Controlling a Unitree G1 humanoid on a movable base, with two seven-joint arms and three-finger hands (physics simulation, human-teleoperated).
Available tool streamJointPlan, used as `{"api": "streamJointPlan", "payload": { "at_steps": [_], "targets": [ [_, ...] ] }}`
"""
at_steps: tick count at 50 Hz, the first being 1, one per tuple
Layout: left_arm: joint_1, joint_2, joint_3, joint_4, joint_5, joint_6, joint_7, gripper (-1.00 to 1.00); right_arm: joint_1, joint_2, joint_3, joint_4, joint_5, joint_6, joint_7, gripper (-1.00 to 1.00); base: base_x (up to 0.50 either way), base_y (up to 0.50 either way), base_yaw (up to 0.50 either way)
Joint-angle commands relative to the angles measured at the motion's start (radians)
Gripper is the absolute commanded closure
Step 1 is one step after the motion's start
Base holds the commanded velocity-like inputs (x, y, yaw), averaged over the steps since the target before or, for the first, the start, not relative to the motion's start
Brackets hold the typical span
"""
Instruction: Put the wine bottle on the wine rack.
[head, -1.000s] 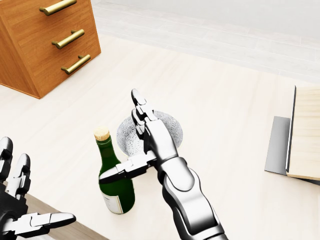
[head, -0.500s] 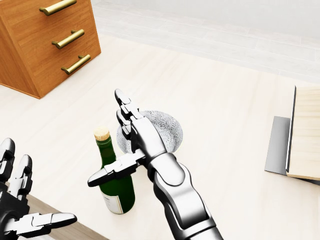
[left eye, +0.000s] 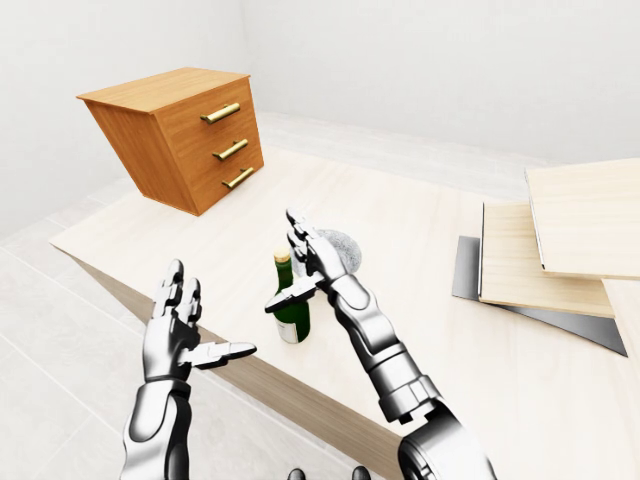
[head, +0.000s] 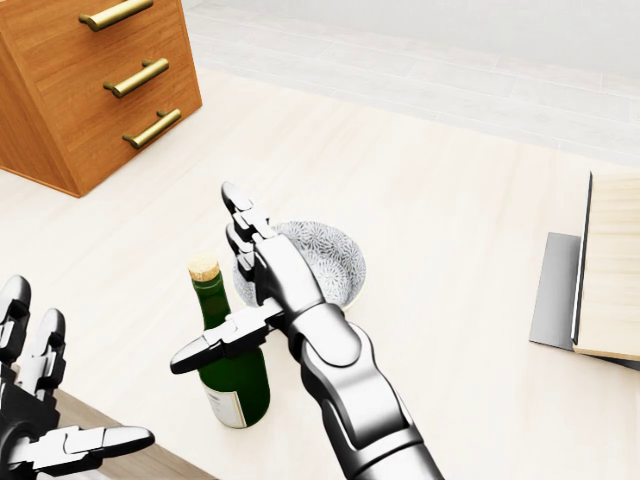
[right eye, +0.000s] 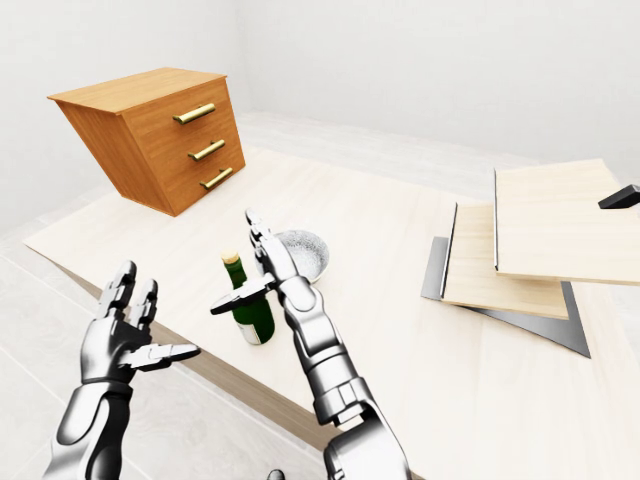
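Observation:
A green wine bottle (head: 238, 385) with a cork and a pale label stands upright on the pale wooden table (head: 450, 230), close to its near edge. My right hand (head: 222, 288) is open right beside the bottle. Its fingers (head: 243, 225) point up behind the neck, and its thumb (head: 205, 348) crosses the bottle's shoulder toward the left of the head view. It has no grip on the bottle. My left hand (head: 60, 400) hovers open at the bottom left, off the table's edge. Pale wooden boards on a grey plate (left eye: 545, 265), possibly the rack, lie at the right.
A patterned grey bowl (head: 335, 262) sits just behind my right hand, next to the bottle. A brown chest of drawers (head: 90, 80) with brass handles stands tilted at the top left. The table's edge (left eye: 150, 300) runs diagonally near my left hand.
My right hand has shifted left toward the bottle, so its thumb now reaches across and past the bottle's left side. The bottle and my left hand have stayed in place.

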Motion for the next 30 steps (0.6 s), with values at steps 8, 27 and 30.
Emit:
{"api": "streamJointPlan", "payload": {
  "at_steps": [8,27,30],
  "targets": [
    [0.003,0.000,0.005,-0.038,-0.007,0.000,-0.003,-1.00,-0.010,0.007,0.000,0.031,-0.004,-0.012,0.012,1.00,0.00,0.00,0.00],
    [0.009,-0.006,0.013,-0.056,-0.012,0.000,-0.011,-1.00,0.002,0.007,0.001,0.004,-0.003,0.003,0.017,1.00,0.00,0.00,0.00],
    [0.009,-0.007,0.012,-0.051,-0.009,0.000,-0.013,-1.00,0.009,0.008,0.002,-0.015,0.000,0.011,0.016,1.00,0.00,0.00,0.00]
  ]
}}
